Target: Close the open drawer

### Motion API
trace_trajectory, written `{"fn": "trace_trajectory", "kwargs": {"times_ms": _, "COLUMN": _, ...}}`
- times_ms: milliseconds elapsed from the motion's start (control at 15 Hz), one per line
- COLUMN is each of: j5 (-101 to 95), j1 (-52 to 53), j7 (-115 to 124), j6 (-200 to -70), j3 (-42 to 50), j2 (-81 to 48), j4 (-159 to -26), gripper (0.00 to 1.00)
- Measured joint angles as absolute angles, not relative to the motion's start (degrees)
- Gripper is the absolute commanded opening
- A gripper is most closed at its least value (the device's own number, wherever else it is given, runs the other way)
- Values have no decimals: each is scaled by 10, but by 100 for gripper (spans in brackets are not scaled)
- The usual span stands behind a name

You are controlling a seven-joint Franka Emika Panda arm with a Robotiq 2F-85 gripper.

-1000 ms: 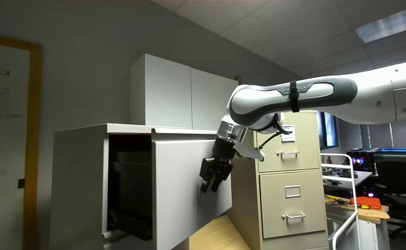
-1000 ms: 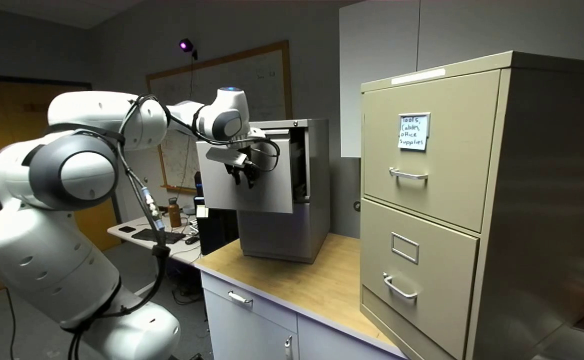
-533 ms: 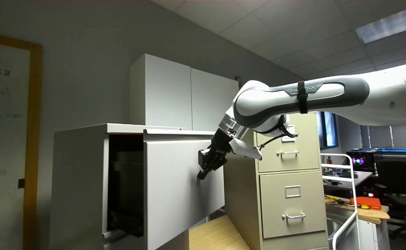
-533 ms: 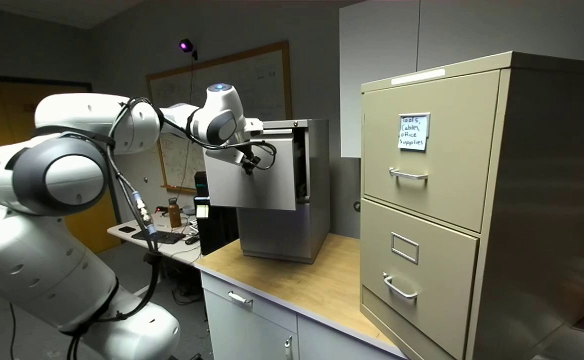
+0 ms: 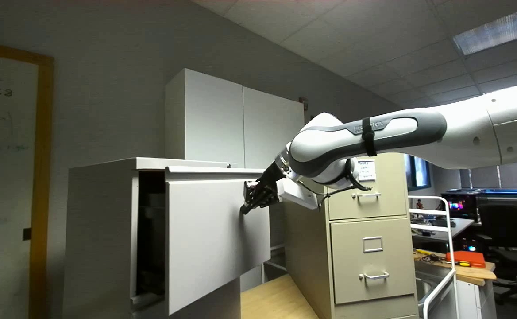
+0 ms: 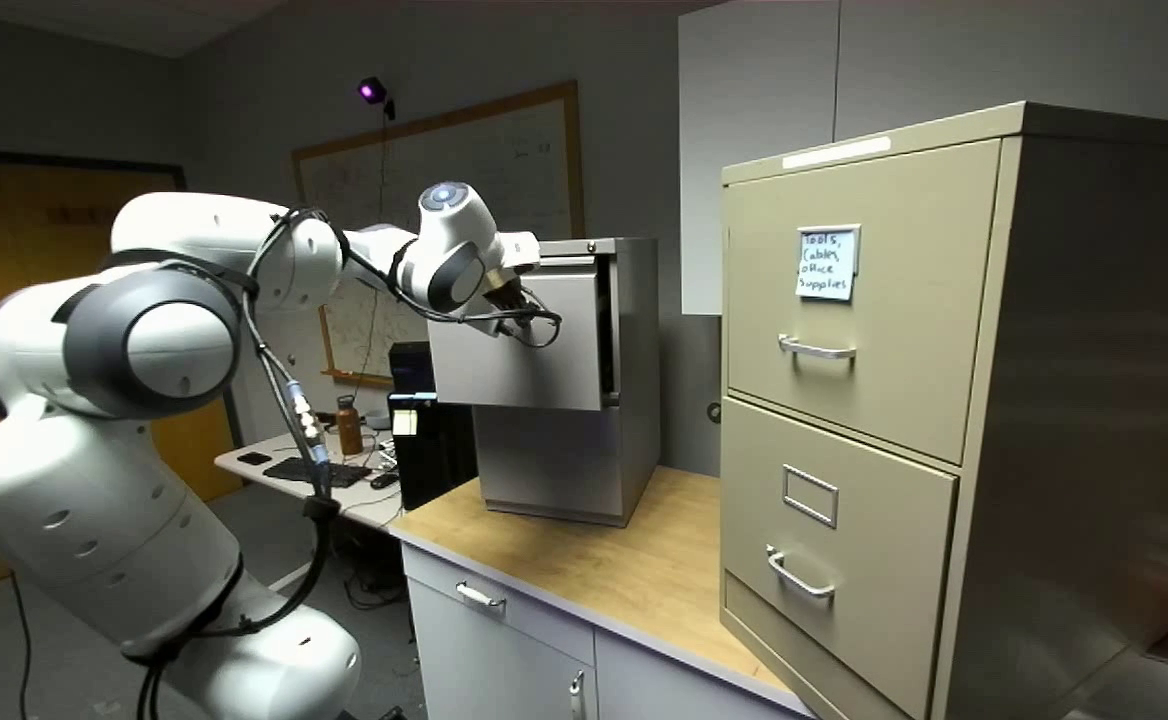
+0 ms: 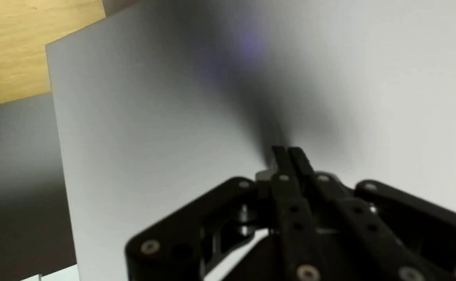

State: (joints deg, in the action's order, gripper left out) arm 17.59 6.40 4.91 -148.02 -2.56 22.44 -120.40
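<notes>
Drawer (image 5: pixel 214 243) stands partly open, too dark inside to make out.

I saw the drawer (image 5: pixel 218 237) plain light grey, my remote gripper (image 7: pixel 287 149) black, the arm (image 6: pixel 174 335) white and grey, the filing cabinet (image 6: pixel 889 400) at right beige, and the countertop (image 6: pixel 584 565) a yellowish wood grain.

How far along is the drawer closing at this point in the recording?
Done: the drawer front sits further in than a second ago, and the dark gap beside it is narrower.
In hand: the shut gripper appears to be pushing on that front.
Left: the gap still shows between it and the grey cabinet, so it isn't flush yet.
</notes>
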Motion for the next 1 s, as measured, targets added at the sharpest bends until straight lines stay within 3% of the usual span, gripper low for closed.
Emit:
{"fn": "trace_trajectory", "kwargs": {"times_ms": 400, "j5": 178, "j1": 81, "j7": 50, "j6": -1527, "j3": -33, "j2": 167, "j4": -1152, "gripper": 6}}
{"fn": "trace_trajectory", "kwargs": {"times_ms": 1000, "j5": 172, "j1": 108, "j7": 73, "j6": -1527, "j3": -87, "j2": 23, "j4": -972, "gripper": 6}}
